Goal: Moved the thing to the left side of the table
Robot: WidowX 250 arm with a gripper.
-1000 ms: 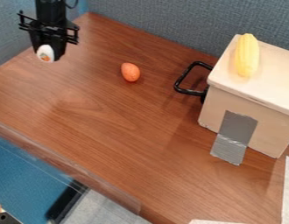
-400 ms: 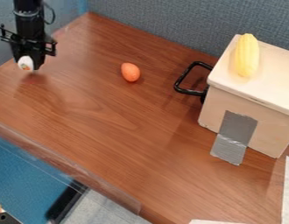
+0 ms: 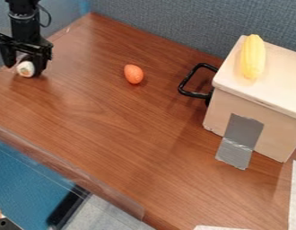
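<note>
I have the small white roundish thing point(image 3: 26, 69) at the far left of my view, on the worktop point(image 3: 108, 134) near its edge. My tool point(image 3: 23, 70) is down around it, fingers spread apart, one on each side. Across from it I see an orange egg-shaped thing point(image 3: 133, 74), then a black handle point(image 3: 194, 93) beside a pale box point(image 3: 234, 107) with grey tape point(image 3: 239, 139) on its side and a yellow corn cob point(image 3: 253, 57) on top.

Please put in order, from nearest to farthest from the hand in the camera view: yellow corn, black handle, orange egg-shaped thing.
1. Orange egg-shaped thing, on the table.
2. Black handle, at the box's left side.
3. Yellow corn, on the box.
</note>
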